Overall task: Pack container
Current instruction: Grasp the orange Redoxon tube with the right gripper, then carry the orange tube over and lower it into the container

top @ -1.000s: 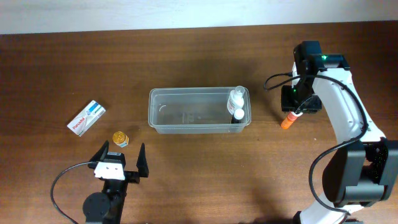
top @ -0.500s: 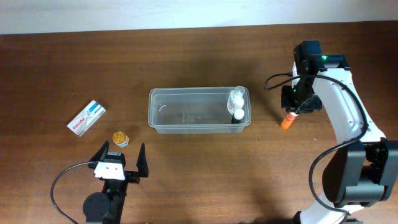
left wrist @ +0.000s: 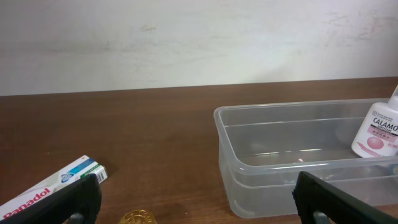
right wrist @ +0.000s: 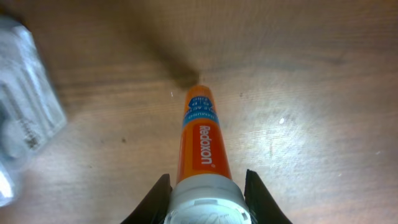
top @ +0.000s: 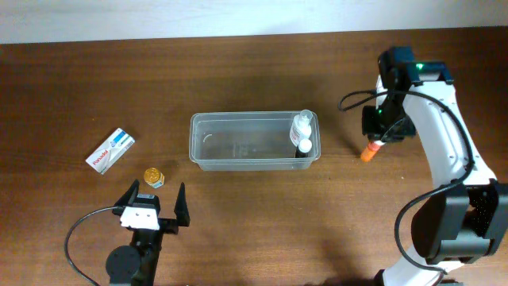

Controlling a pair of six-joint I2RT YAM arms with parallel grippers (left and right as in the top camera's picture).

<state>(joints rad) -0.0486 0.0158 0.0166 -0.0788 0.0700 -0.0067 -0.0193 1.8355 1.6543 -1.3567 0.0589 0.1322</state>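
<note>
Right end effector [right wrist: 206,190]: clenched on my orange tube [right wrist: 202,140] at its white cap, tip pointing down toward the desk [right wrist: 311,93]. Container [top: 254,116]: near, to its left, mid-desk, long axis crosswise; two bottles [top: 301,127] fill the nearer end, the rest free, room enough, I judge. Left end effector [top: 154,205]: released, empty, front-left.

We read "Redoxon" on the orange tube [right wrist: 202,146], "CALAMO" on the white bottle [left wrist: 378,132], and "Panadol" on the box [left wrist: 46,194].
</note>
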